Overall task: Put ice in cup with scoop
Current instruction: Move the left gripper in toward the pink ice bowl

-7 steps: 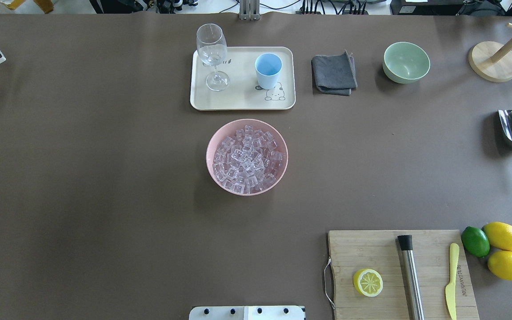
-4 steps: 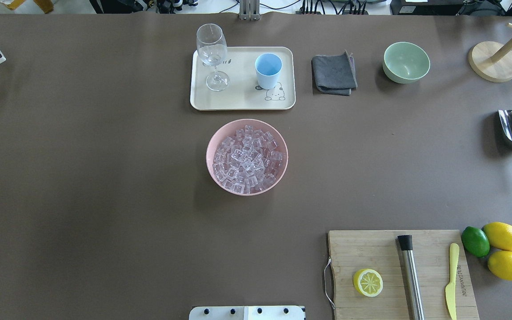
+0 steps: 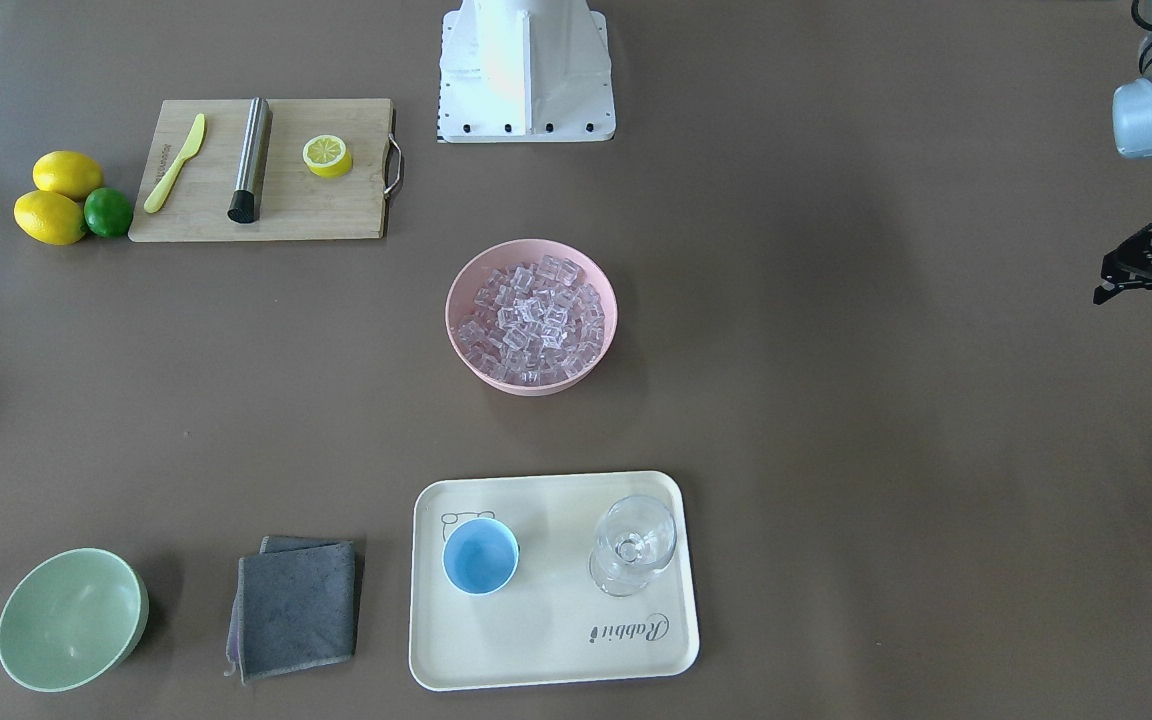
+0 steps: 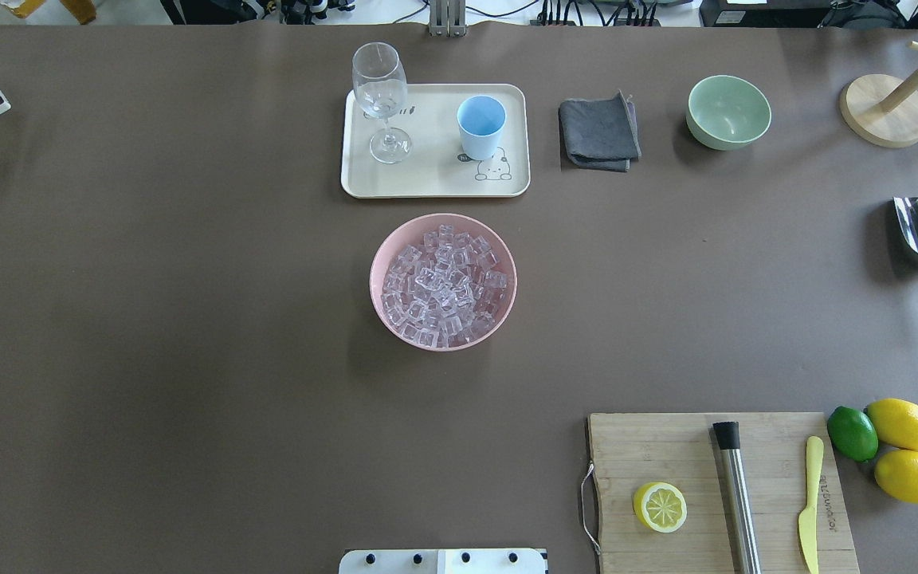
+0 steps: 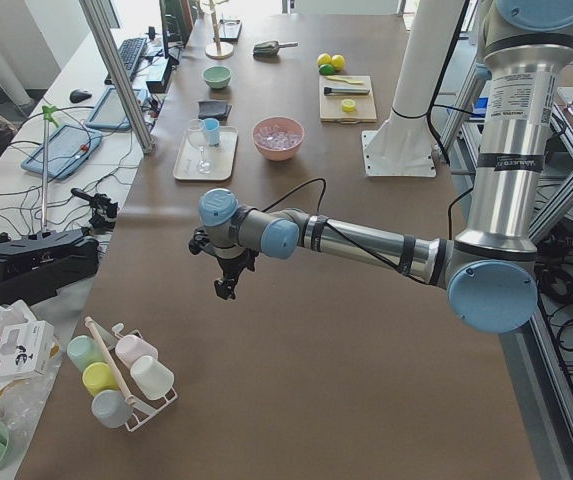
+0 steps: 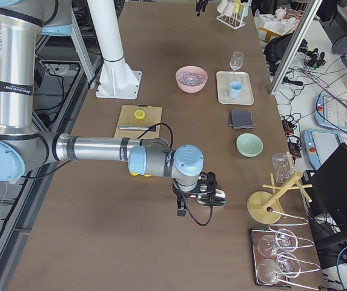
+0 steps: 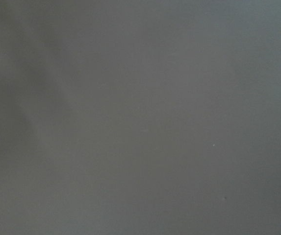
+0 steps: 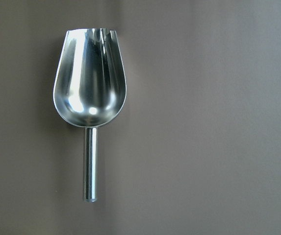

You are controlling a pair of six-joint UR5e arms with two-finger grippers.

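A shiny steel scoop lies flat on the brown table near its right-hand edge, trough pointing away from the robot and short round handle toward it. The right gripper hangs above the scoop without touching it. Its fingers are spread wide.

At mid-table, a heap of small clear ice cubes fills a round pink bowl. Just beyond it stands a small light-blue cup, upright on a cream rectangular tray beside a clear stemmed glass.

The left gripper points down over bare table at the robot's left end, well apart from everything else — its fingers are spread wide too.
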